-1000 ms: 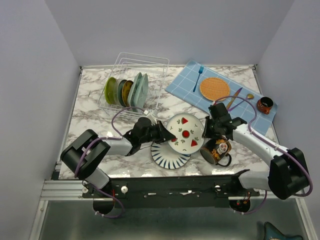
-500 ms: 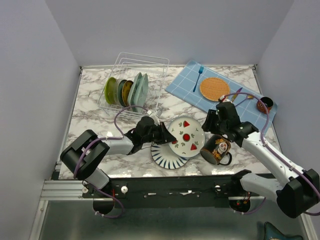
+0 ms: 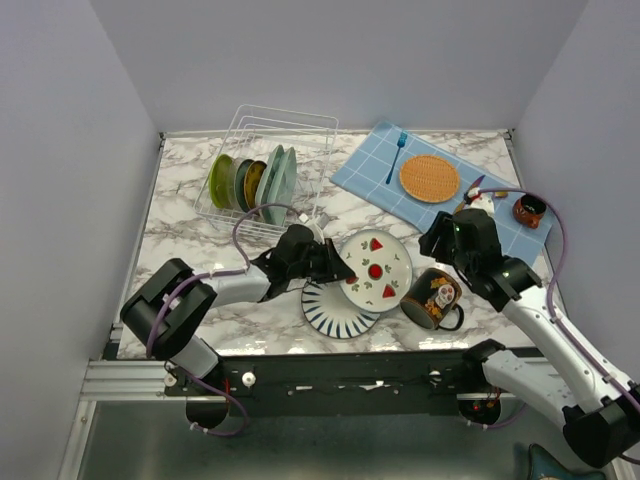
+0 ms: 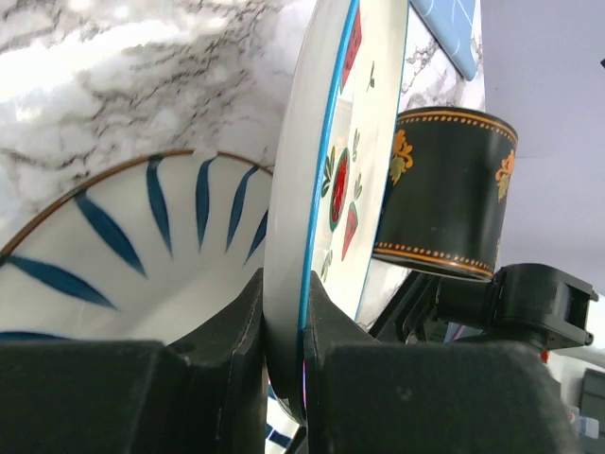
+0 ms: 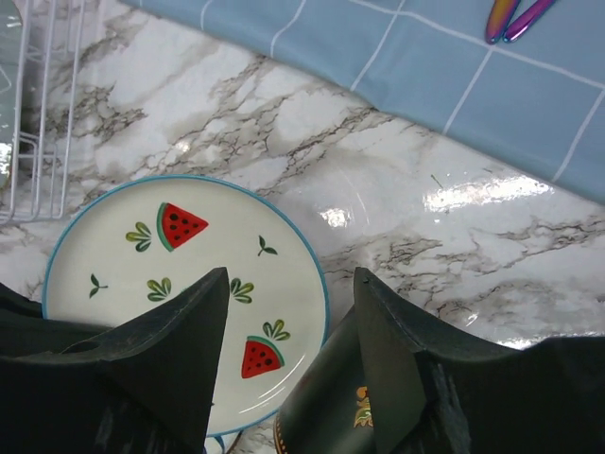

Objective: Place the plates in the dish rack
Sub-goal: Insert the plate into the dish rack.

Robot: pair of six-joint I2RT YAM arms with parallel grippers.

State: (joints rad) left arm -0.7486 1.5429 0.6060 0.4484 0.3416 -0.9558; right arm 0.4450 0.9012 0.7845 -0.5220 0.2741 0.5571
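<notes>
The white plate with watermelon slices (image 3: 375,270) is held tilted above the table, its left rim (image 4: 288,227) pinched in my left gripper (image 3: 333,264) (image 4: 284,295), which is shut on it. Under it a white plate with blue stripes (image 3: 335,312) (image 4: 123,255) lies flat. My right gripper (image 3: 447,240) (image 5: 293,276) stands open, off the watermelon plate's (image 5: 189,274) right edge and apart from it. The white wire dish rack (image 3: 300,130) (image 5: 38,113) at the back left holds several plates on edge, among them a yellow-green one (image 3: 220,180) and a mint-green one (image 3: 283,178).
A black decorated mug (image 3: 432,298) (image 4: 444,189) (image 5: 326,407) lies just right of the held plate, below my right gripper. A blue checked cloth (image 3: 365,170) (image 5: 425,66) at the back right carries an orange woven mat (image 3: 429,177), a blue fork (image 3: 397,155), spoons and a small dark cup (image 3: 529,210).
My right gripper has opened, let go of the watermelon plate's right rim and drawn back to the right. The left gripper keeps the plate and has tilted it slightly.
</notes>
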